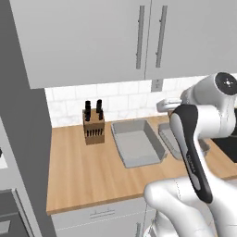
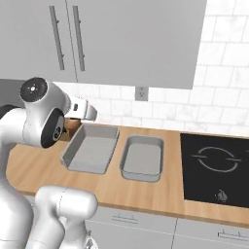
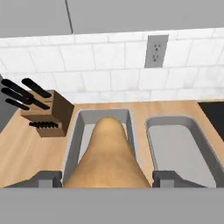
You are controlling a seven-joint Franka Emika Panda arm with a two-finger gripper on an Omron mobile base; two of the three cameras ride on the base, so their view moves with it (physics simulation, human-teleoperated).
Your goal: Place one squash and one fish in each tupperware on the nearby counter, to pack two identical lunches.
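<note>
Between my gripper's (image 3: 107, 179) two fingertips (image 3: 46, 177) sits a tan-orange squash (image 3: 107, 157), and the jaws are closed on it. It hangs above the left tupperware (image 3: 78, 127). A second tupperware (image 3: 179, 148) lies just to its right; no food shows in the visible parts of either tub. From the base, the hand (image 2: 83, 111) hovers over the back of the left tub (image 2: 90, 148), beside the right tub (image 2: 142, 158). In the left base view my arm covers part of the right tub (image 1: 167, 136); the left tub (image 1: 136, 143) is fully seen. The fish is out of view.
A wooden knife block (image 1: 93, 125) stands on the counter (image 1: 78, 171) left of the tubs, against the tiled wall. A black cooktop (image 2: 216, 168) is set into the counter right of them. Grey wall cabinets (image 2: 131, 39) hang overhead, with an outlet (image 3: 156, 51) below.
</note>
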